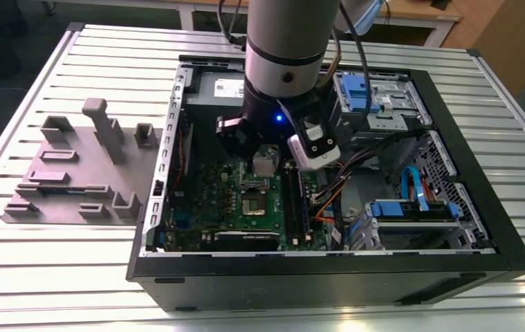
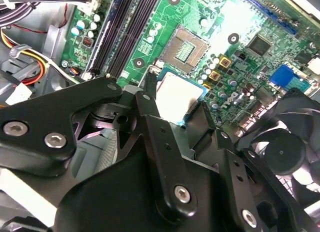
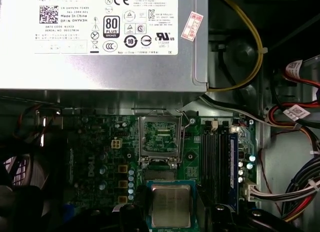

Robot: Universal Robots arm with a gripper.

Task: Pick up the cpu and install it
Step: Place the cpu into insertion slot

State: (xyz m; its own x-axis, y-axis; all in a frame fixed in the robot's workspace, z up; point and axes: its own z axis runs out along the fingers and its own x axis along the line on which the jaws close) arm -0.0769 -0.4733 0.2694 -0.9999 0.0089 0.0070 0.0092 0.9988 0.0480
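The cpu [image 1: 264, 163] is a small silver square chip with a pale rim, and my gripper [image 1: 264, 167] is shut on it inside the open computer case [image 1: 483, 228]. It hangs a little above the green motherboard [image 1: 216, 200], just short of the open socket [image 1: 254, 205]. In both wrist views the black fingers [image 2: 150, 94] press on two opposite edges of the cpu [image 2: 177, 93]. The socket [image 3: 160, 137] lies bare, its metal frame open, close beside the cpu [image 3: 171, 206].
The grey power-supply box [image 3: 100, 41] sits right beside the socket. Memory slots [image 3: 217, 152], a black fan [image 2: 285, 152] and bundles of cables [image 3: 295, 117] surround it. Drive cages [image 1: 373, 97] with blue latches stand along the case's right side. A grey parts fixture [image 1: 77, 173] lies on the slatted table.
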